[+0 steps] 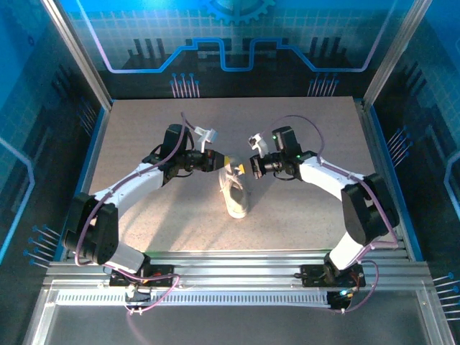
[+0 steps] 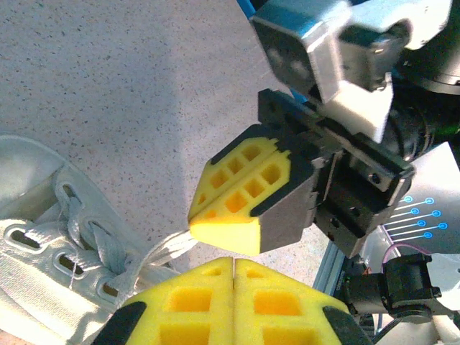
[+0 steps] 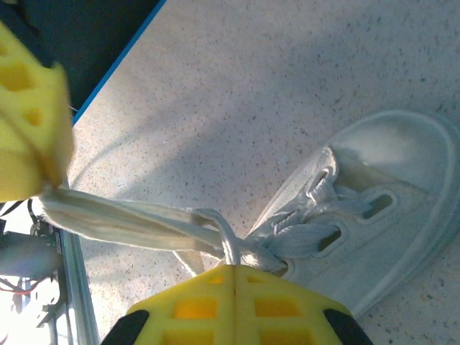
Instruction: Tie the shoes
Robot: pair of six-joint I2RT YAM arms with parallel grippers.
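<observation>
Right now the white sneaker [image 1: 236,198] lies on the table [image 1: 144,215] near the middle of the top view, toe apparently toward 12 o'clock. Both tools work at its 12 o'clock end. The left gripper [image 1: 218,161], at the shoe's 11 o'clock, has its yellow pads [image 2: 187,316] pressed together on a flat bundle of laces [image 3: 136,219]. The right gripper [image 1: 246,170], at 1 o'clock, is likewise closed, pinching lace close to where the strands cross above the shoe.

The main risk, I judge, is slip. The strands are thin and look smooth, and both holds sit at the very tips of the pads, so a pull apart toward 9 and 3 o'clock could draw a lace free and leave the knot slack. Uneven pulling could also drag or roll the light sneaker, since nothing pins it down. With the two tools just beside each other, a small misjudged move could knock them together.
</observation>
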